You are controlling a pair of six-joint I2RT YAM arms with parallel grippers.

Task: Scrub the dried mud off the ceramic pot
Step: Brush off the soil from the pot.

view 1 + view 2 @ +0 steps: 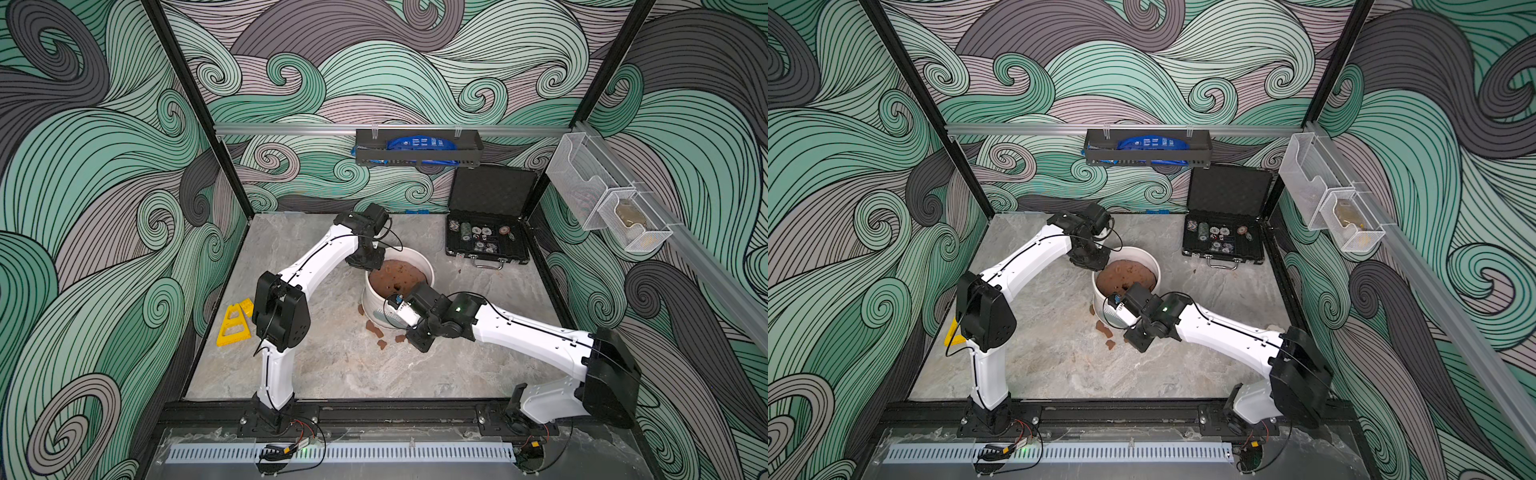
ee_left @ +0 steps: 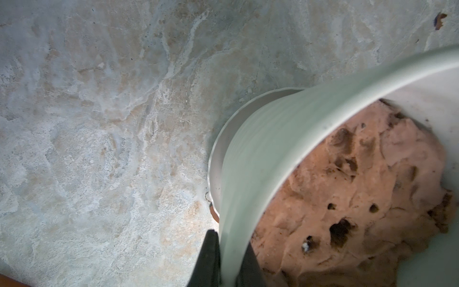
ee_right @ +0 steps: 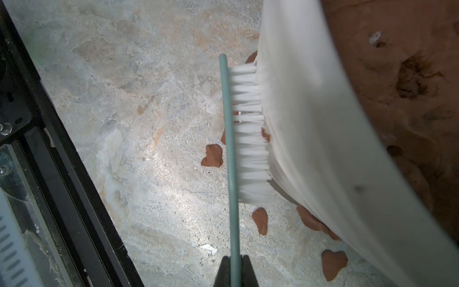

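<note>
Mid-table, standing on the marble-look table (image 1: 332, 374): the ceramic pot (image 1: 415, 254), packed with a domed soil mass (image 1: 399, 276). Pinned at the rim by the left gripper (image 2: 229, 261), clamped tight with one finger outside the wall and one inside, presumably to stop sliding or turning under the strokes. Pressed sideways against the near wall: white bristles of a brush (image 3: 250, 129), thin green handle nipped firmly in the closed right gripper (image 3: 234, 270), likely for raking across the ribs. Clinging beside the bristles, one small patch of dried mud (image 3: 265, 134); scattered at the foot, loose flakes (image 3: 211, 156). Farther back, an open case of poker chips (image 1: 488, 232); up on the wall, a blue packet (image 1: 419, 145), print too small to read. No legible writing elsewhere.
</note>
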